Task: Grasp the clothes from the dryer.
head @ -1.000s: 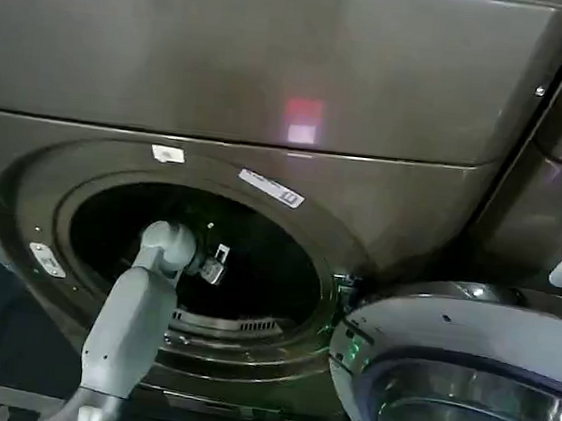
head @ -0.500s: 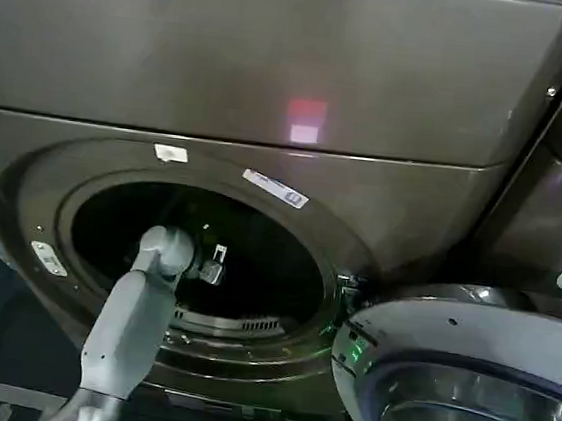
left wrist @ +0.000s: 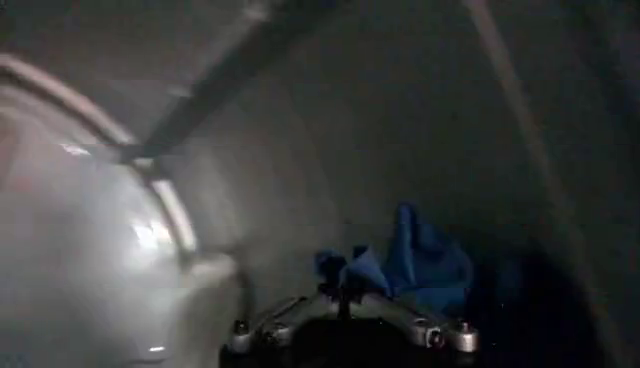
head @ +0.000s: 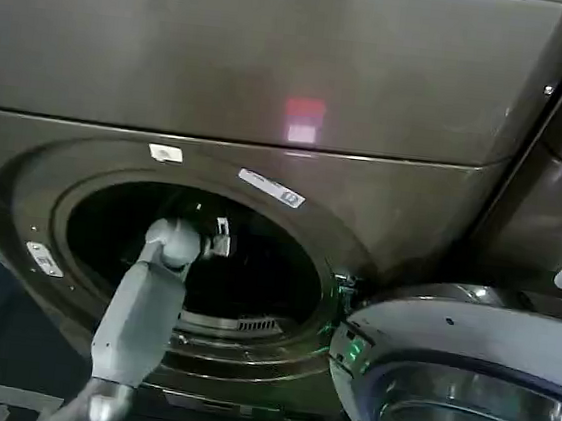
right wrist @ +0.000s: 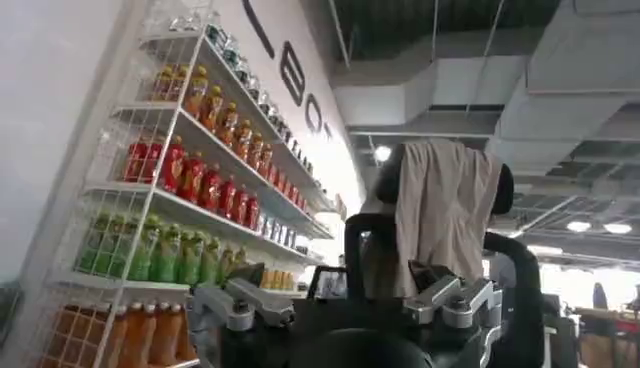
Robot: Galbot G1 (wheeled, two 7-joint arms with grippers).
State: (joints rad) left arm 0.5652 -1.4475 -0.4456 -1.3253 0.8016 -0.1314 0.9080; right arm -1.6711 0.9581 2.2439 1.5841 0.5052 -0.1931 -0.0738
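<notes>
Left gripper (head: 220, 236) inside dryer (head: 274, 89) porthole; fingers closed. Clothes (left wrist: 420, 262), blue, in drum at its fingertips. Rim stickers unreadable. Right gripper (right wrist: 345, 300) fingers spread, facing drink shelves (right wrist: 190, 190); wall lettering partly legible.

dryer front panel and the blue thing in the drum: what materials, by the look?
The dryer front looks like painted or coated sheet metal, bronze-grey with a satin sheen: it throws a soft reddish reflection. The clothes look like soft woven fabric, matte blue, crumpled into folds. The left gripper has its fingertips closed on them inside the drum.
</notes>
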